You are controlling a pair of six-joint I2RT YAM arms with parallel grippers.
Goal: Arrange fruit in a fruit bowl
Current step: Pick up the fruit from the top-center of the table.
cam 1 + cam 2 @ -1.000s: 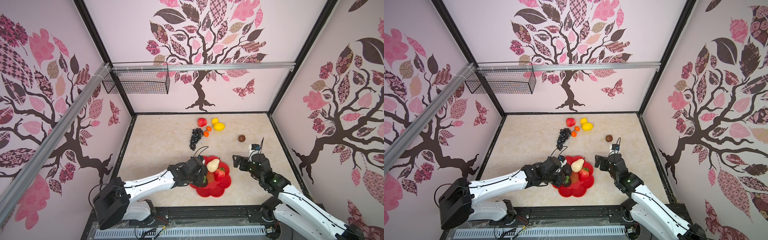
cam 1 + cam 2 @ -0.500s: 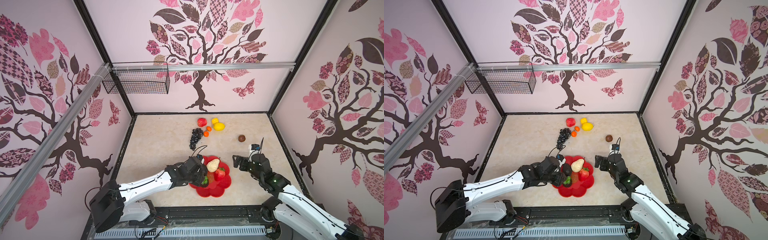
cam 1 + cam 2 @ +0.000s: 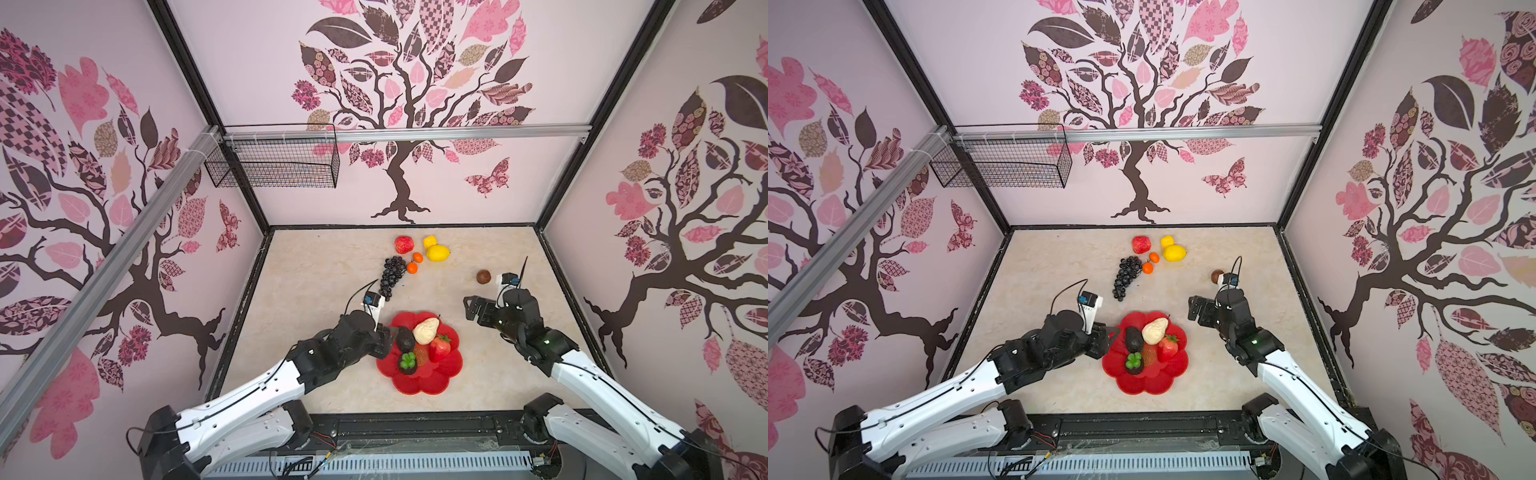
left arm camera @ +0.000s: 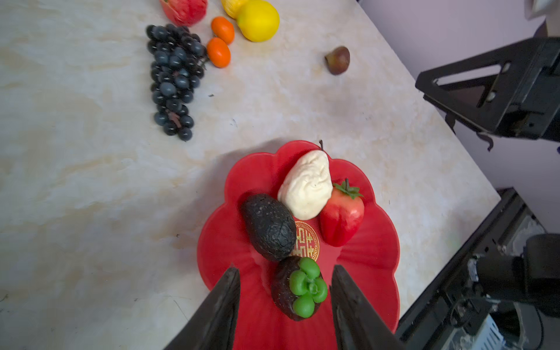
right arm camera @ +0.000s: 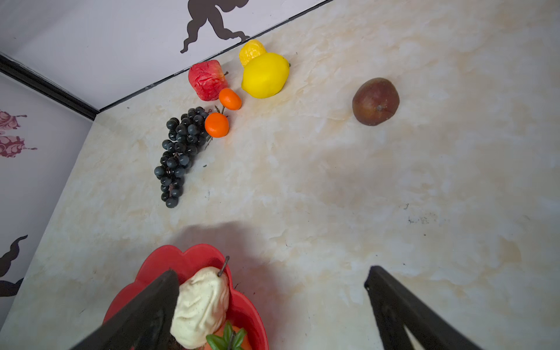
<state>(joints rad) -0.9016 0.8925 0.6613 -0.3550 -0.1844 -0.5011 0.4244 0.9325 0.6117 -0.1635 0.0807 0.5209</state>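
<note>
Red and glossy, the fruit bowl [image 3: 440, 382] sits on the marbled tabletop [image 3: 316, 291]. It carries a dark avocado [image 4: 269, 227], a cream pear [image 4: 306, 185], a strawberry [image 4: 342, 218] and a dark fruit with a green calyx [image 4: 298, 291]. The left gripper [image 4: 285, 269] hangs over the bowl's left rim, its jaws spread and well clear of that green-capped fruit. The right gripper [image 5: 271, 270] hovers just right of the bowl, jaws wide apart and empty. Beyond the bowl's far rim lie the grape bunch [image 3: 390, 270], two oranges [image 3: 412, 268], the red apple [image 3: 403, 244] and the lemon [image 3: 437, 252]. The round brown fruit [image 3: 483, 276] lies alone, far-right of the bowl.
</note>
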